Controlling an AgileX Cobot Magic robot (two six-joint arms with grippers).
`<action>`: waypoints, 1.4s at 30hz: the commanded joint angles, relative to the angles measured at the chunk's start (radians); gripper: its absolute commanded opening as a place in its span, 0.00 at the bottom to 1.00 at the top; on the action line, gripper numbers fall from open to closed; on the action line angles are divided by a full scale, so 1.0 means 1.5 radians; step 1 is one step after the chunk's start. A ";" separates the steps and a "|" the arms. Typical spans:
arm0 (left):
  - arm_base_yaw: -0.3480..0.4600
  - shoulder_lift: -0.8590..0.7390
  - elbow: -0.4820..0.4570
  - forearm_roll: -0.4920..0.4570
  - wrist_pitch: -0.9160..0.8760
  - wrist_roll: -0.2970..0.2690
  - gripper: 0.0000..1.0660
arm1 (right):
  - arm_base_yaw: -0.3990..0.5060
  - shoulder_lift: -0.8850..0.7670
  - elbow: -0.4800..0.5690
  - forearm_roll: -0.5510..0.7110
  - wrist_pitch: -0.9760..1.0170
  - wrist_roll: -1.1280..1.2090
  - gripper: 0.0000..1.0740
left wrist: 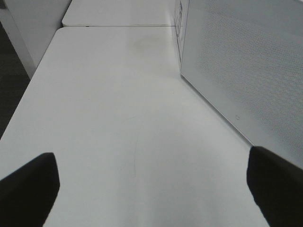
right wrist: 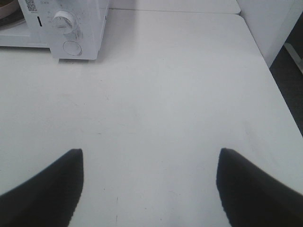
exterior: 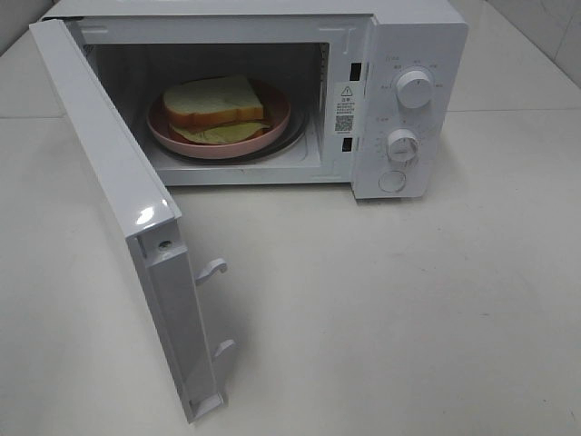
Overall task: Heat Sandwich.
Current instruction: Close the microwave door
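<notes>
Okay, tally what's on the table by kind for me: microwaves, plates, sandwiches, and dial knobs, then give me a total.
White microwave oven with open door: 1
Round pink plate: 1
White-bread sandwich with pale green filling: 1
Round white dial knobs: 2
Total: 5

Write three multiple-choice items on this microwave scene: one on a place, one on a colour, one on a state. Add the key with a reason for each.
1. Where is the sandwich?
A) on the plate inside the microwave
B) on top of it
C) in front of it

2. What colour is the plate?
A) blue
B) white
C) pink

3. How is the microwave's door?
A) shut
B) swung open
C) taken off

Key:
1 A, the sandwich lies on the plate in the cavity.
2 C, the rim around the bread is pink.
3 B, the door stands wide on its hinge and the cavity is exposed.
</notes>
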State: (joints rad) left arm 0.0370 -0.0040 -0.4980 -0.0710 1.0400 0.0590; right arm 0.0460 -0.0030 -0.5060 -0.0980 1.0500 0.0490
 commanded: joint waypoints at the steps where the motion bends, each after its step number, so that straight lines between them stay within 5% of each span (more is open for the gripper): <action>1: 0.001 -0.017 0.001 0.001 -0.003 -0.001 0.95 | -0.005 -0.017 0.002 -0.001 -0.007 -0.005 0.71; 24: 0.001 0.059 -0.029 0.001 -0.072 -0.001 0.91 | -0.005 -0.017 0.001 -0.001 -0.007 -0.005 0.71; 29: 0.001 0.121 -0.029 0.003 -0.102 0.000 0.71 | -0.005 -0.017 0.001 -0.001 -0.007 -0.005 0.71; 30: 0.001 0.147 -0.029 0.002 -0.118 0.000 0.58 | -0.005 -0.017 0.001 -0.001 -0.007 -0.005 0.71; 33: 0.001 0.171 -0.029 0.002 -0.134 -0.001 0.46 | -0.005 -0.017 0.001 -0.001 -0.007 -0.005 0.71; 36: 0.001 0.223 -0.029 -0.011 -0.160 -0.001 0.21 | -0.005 -0.017 0.001 -0.001 -0.007 -0.005 0.71; 38: 0.001 0.237 -0.029 -0.010 -0.165 -0.001 0.15 | -0.005 -0.017 0.001 -0.001 -0.007 -0.005 0.71; 39: 0.001 0.268 -0.029 0.001 -0.177 0.000 0.03 | -0.005 -0.017 0.001 -0.001 -0.007 -0.005 0.71; 42: 0.001 0.296 -0.027 0.003 -0.197 -0.001 0.00 | -0.005 -0.017 0.001 -0.001 -0.007 -0.005 0.71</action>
State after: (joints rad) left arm 0.0370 0.4130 -0.5360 -0.0710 0.7830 0.0590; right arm 0.0460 -0.0030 -0.5050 -0.0980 1.0490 0.0490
